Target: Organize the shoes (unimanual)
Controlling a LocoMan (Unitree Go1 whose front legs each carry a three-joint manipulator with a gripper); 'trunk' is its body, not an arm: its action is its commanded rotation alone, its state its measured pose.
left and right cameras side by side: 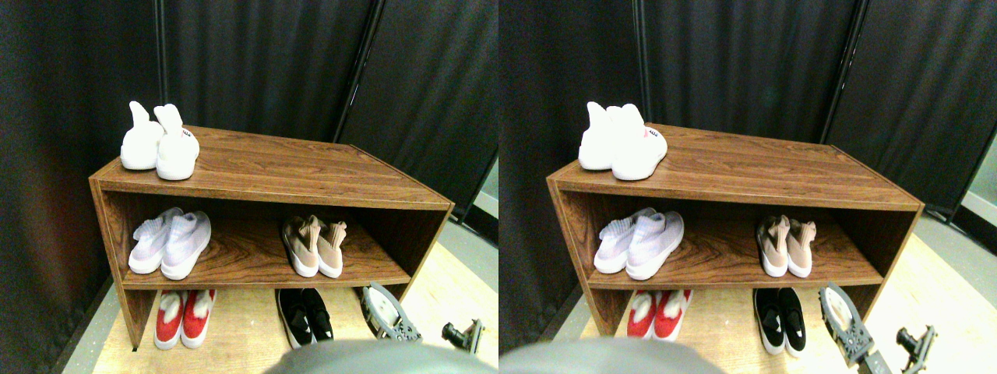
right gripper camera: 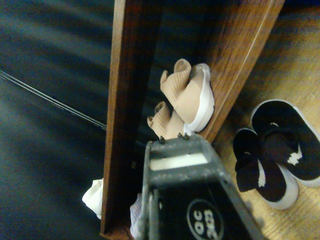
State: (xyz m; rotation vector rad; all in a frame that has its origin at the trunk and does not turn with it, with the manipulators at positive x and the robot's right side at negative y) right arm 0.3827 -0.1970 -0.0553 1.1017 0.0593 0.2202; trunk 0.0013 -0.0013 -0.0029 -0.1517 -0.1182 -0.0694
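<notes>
The shoes [left and right cameras side by side: 314,246], a beige-tan knit pair with white soles, stand side by side on the right of the wooden rack's middle shelf [left and right cameras side by side: 249,263], toes toward me. In the wrist view one shoe [right gripper camera: 192,95] shows whole, while the other [right gripper camera: 164,122] is partly behind the jaw. My right gripper [left and right cameras side by side: 385,312] hangs low in front of the rack's right end, below and to the right of the pair, touching neither shoe and holding nothing that I can see. It appears as a dark frame [right gripper camera: 172,145] in the wrist view.
A white high-collared pair [left and right cameras side by side: 160,148] sits on the rack's top at the left. A pale lilac pair [left and right cameras side by side: 171,243] is on the middle shelf's left. On the floor under the rack stand a red pair [left and right cameras side by side: 184,315] and a black pair [left and right cameras side by side: 305,315]. Dark curtains hang behind.
</notes>
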